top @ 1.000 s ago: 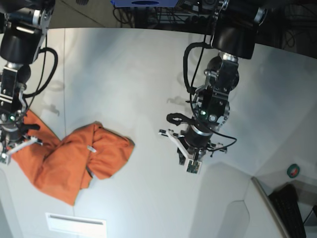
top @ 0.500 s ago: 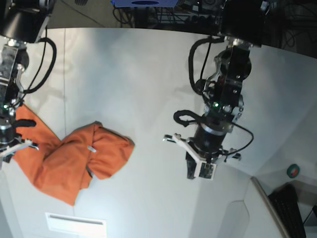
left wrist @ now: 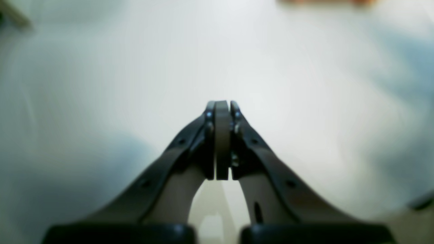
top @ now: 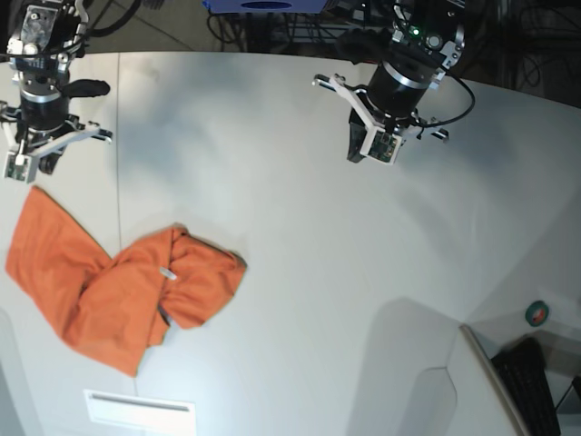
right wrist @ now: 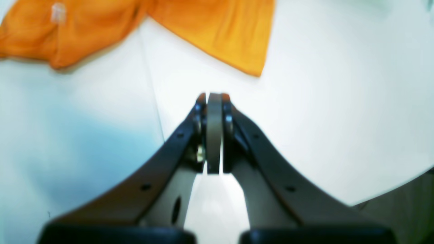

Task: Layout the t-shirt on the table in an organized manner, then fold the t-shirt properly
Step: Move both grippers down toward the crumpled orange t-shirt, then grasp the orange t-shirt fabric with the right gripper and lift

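lay crumpled on the table (top: 290, 136), near its left edge in the base view: the t-shirt (top: 118, 291). hung above, both pinched closed and empty: left gripper (top: 372, 150), right gripper (top: 32, 163).

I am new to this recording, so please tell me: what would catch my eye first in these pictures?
First, the bright orange t-shirt, lying crumpled and partly folded over itself at the near left of the white table. Next, the two black arms raised at the far side, each end effector shut and empty: the right above the shirt, the left over bare table.
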Controlling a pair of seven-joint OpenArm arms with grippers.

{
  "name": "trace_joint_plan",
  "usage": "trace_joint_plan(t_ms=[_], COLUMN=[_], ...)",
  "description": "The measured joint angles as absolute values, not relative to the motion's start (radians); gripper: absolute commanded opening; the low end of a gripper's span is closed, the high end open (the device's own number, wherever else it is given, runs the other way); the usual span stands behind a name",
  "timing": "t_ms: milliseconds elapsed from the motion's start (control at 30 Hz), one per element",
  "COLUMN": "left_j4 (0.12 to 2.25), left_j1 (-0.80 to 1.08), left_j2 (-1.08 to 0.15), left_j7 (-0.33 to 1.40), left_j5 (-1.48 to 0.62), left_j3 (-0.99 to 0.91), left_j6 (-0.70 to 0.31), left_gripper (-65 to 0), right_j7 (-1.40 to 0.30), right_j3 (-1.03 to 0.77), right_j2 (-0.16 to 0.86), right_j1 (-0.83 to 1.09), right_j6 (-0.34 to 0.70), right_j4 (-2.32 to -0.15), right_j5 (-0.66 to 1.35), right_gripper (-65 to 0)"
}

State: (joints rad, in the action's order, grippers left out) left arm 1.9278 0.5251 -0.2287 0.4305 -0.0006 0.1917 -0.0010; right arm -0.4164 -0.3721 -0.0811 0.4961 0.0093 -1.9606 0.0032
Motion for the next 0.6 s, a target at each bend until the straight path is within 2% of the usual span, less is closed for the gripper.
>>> trace_joint_plan(t_ms=[133, 300, 367, 467, 600], left_j4=[1.922, 1.874, 1.749, 1.551, 1.419], left_j1=[0.465, 0.317, 0.244, 0.164, 0.115], left_j2=[-0.223, -0.190, -0.180, -0.155, -0.141], left_j7=[0.427, 0.400, 0.412, 0.430, 0.414], left_j5=[0.000, 0.010, -0.002, 0.001, 0.000], left_j3=[0.197, 0.232, 0.269, 0.287, 0.285], left_j6=[0.001, 0.017, -0.014, 0.002, 0.003], left_gripper=[-65.0, -65.0, -65.0, -65.0, -65.0], right_j7=[-0.425, -0.400, -0.406, -0.419, -0.402], right_j3=[-0.374, -0.317, -0.272, -0.236, -0.228], right_j2=[-0.058, 0.032, 0.054, 0.051, 0.052], right_j1=[0.392, 0.225, 0.169, 0.062, -0.082], right_j6=[0.003, 0.006, 0.007, 0.010, 0.008], right_j4=[-1.893, -1.719, -1.592, -1.390, -1.215], right_j5=[0.001, 0.001, 0.001, 0.002, 0.000], right_gripper=[-65.0, -65.0, -65.0, -65.0, -65.0])
